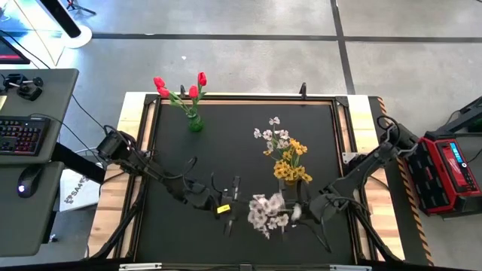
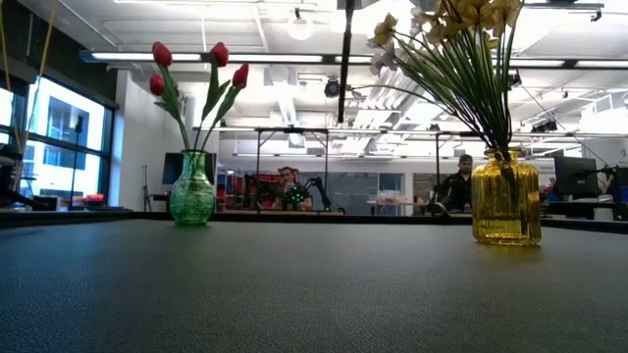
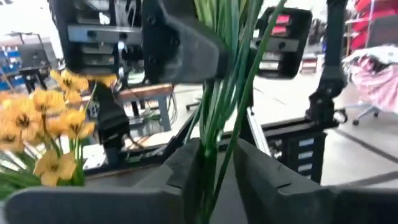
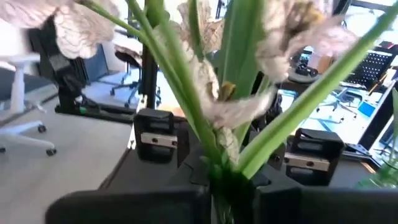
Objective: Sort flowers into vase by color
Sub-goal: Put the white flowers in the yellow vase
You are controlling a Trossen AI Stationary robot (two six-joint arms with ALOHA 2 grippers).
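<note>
A bunch of white-pinkish flowers hangs in the air near the table's front edge, between my two grippers. My right gripper comes from the right and is shut on its green stems. My left gripper comes from the left. It is open, with a finger on either side of the same stems. Red tulips stand in a green vase at the far left. Yellow and white flowers stand in a yellow vase. My right gripper pinches the bunch's green stems between its two fingers, just below the blossoms. The fingers lie level and come from the table's right. The bunch is lifted clear of the table. My left gripper has the stems between its fingers; I cannot tell whether they touch.
The yellow vase stands just beyond the held bunch, its flowers spreading toward the far side. A raised wooden frame runs round the black mat. A desk with a keyboard stands left of the table and a red case right of it.
</note>
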